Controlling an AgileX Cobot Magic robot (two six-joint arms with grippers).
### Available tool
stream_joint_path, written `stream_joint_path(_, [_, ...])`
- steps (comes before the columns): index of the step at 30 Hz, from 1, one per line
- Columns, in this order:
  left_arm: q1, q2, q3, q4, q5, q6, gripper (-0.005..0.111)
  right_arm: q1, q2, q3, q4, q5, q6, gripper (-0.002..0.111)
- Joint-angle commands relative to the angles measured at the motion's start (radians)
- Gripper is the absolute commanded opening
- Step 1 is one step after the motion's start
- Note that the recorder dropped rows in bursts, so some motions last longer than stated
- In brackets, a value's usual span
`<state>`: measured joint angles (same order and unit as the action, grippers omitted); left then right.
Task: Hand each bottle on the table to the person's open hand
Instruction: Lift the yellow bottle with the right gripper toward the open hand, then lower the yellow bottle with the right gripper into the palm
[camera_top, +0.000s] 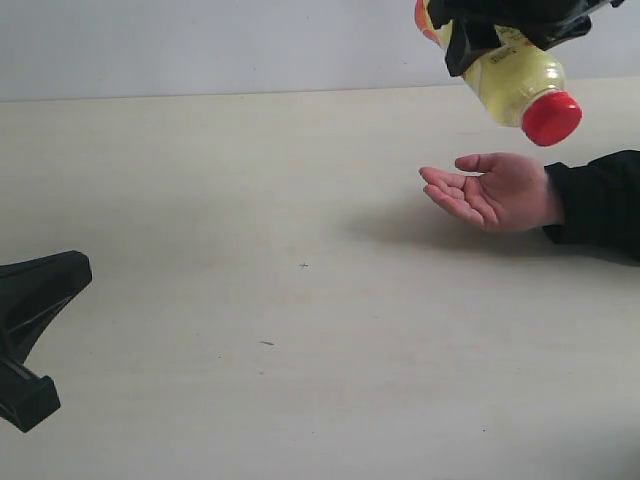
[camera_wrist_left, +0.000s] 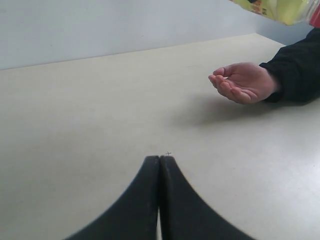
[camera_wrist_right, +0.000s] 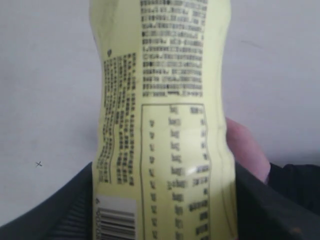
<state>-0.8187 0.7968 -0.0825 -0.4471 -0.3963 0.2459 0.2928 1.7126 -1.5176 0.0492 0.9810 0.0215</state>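
A yellow bottle (camera_top: 518, 80) with a red cap hangs tilted, cap down, in the air at the top right, above the person's open hand (camera_top: 492, 190). My right gripper (camera_top: 500, 30) is shut on the bottle's body; in the right wrist view the yellow label (camera_wrist_right: 165, 130) fills the space between the black fingers (camera_wrist_right: 60, 210). The hand rests palm up on the table (camera_top: 250, 200), a black sleeve at its wrist. My left gripper (camera_wrist_left: 160, 159) is shut and holds nothing, high over the table at the left (camera_top: 40, 300). The bottle's lower part (camera_wrist_left: 280, 9) shows above the hand (camera_wrist_left: 242, 82).
The black sleeve (camera_top: 600, 205) lies along the table's right edge. A pale wall runs behind the table's far edge. A tiny dark cross mark (camera_top: 303, 266) sits on the table near its middle.
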Motion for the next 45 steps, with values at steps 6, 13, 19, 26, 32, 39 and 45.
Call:
stream_joint_path(6, [0.002, -0.006, 0.003, -0.009, -0.017, -0.008, 0.000, -0.003, -0.135, 0.250, -0.007, -0.179, 0.059, 0.000])
stream_joint_path(13, [0.002, -0.006, 0.003, -0.009, -0.017, -0.004, 0.000, -0.003, -0.136, 0.296, -0.065, -0.257, 0.138, 0.000])
stream_joint_path(19, [0.002, -0.006, 0.003, -0.009, -0.017, -0.004, 0.000, -0.003, -0.136, 0.296, -0.067, -0.283, 0.140, 0.000])
stream_joint_path(26, [0.002, -0.006, 0.003, -0.009, -0.017, -0.004, 0.000, -0.003, -0.132, 0.296, -0.067, -0.297, 0.140, 0.000])
stream_joint_path(32, [0.002, -0.006, 0.003, -0.009, -0.017, -0.004, 0.000, -0.003, -0.094, 0.296, -0.069, -0.299, 0.147, 0.000])
stream_joint_path(39, [0.002, -0.006, 0.003, -0.009, -0.017, -0.004, 0.000, -0.003, -0.038, 0.296, -0.086, -0.318, 0.167, 0.000])
stream_joint_path(45, [0.002, -0.006, 0.003, -0.009, -0.017, -0.004, 0.000, -0.003, 0.006, 0.296, -0.103, -0.327, 0.170, 0.000])
